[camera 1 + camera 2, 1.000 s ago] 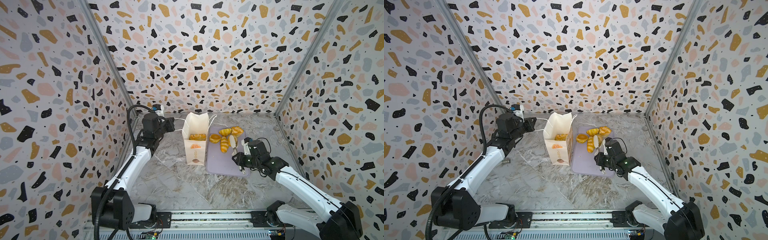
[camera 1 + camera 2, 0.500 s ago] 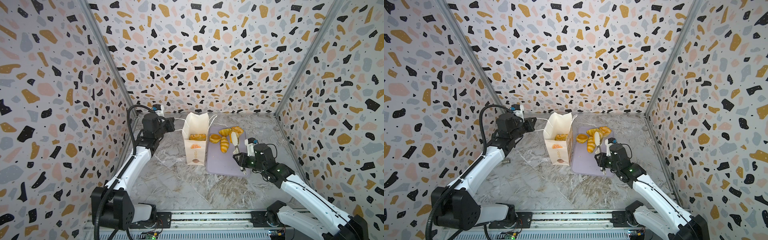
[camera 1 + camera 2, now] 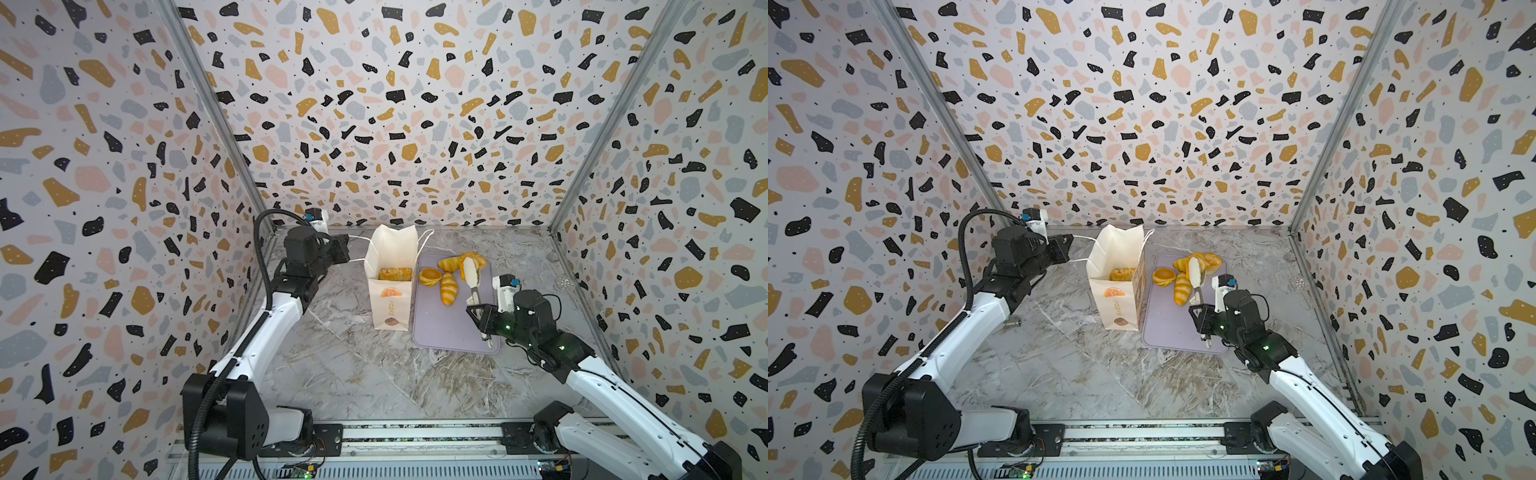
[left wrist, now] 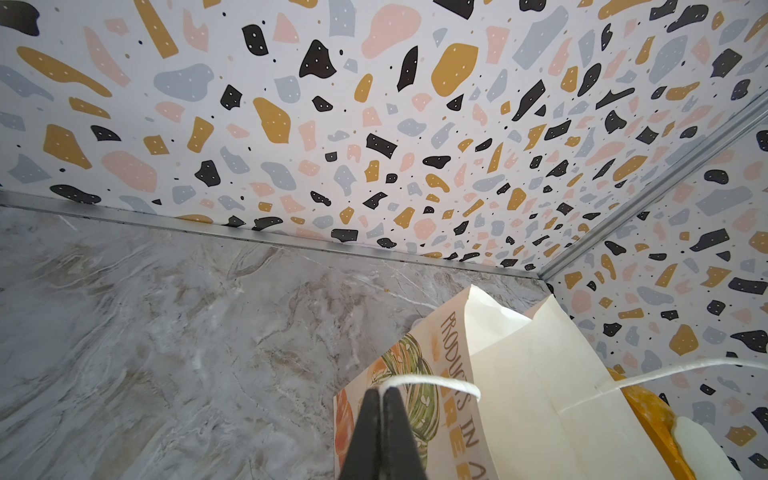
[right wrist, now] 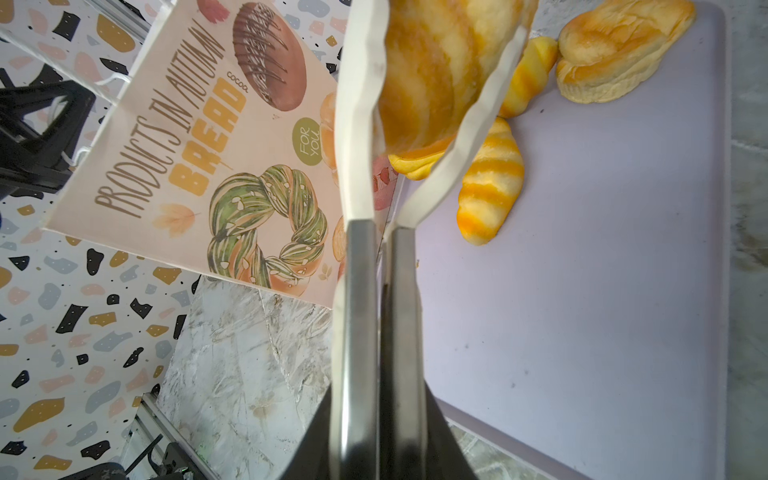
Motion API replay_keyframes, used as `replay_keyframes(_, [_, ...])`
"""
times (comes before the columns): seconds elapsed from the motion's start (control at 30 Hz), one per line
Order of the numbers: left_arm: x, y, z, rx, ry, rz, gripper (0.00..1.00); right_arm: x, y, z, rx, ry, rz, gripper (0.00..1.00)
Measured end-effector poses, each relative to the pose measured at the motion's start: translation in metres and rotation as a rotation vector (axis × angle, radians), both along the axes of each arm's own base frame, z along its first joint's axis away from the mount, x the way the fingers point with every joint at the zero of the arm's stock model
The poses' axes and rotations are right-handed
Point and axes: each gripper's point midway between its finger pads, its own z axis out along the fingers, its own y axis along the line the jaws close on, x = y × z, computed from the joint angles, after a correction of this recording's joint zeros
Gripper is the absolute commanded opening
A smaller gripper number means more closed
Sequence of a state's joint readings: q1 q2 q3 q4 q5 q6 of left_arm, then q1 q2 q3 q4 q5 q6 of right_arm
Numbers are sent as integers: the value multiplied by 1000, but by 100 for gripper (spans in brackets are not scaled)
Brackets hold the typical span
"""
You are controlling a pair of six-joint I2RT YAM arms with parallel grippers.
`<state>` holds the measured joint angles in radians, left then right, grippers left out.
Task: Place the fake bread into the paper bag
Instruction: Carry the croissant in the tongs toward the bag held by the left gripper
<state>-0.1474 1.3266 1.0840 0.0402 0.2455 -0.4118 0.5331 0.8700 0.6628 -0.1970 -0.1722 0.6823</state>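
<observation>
left gripper (image 4: 380,395) and right gripper (image 3: 478,316), only the left clamped fully tight

Matt paper bag (image 3: 390,309), glossy bread (image 3: 449,288)

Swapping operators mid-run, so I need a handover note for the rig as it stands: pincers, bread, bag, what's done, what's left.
Left pincer: shut on the string handle of the bag, which stands upright with its mouth open.
Right pincer: shut on the tongs, which clamp a striped bread over the far end of the tray.
Done: one pastry is in the bag.
Left: bag the clamped bread, then the four on the tray: bun, striped roll, slim roll, loaf.
</observation>
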Motion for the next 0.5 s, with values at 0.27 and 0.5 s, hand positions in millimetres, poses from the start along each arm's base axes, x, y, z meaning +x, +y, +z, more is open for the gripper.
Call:
replay_keyframes(0.27, [0,0,0,0,0,0,0,2,2,11,-3,-31,12,16])
replay_keyframes(0.5, [0,0,0,0,0,0,0,6,4,33,17,-82,16,16])
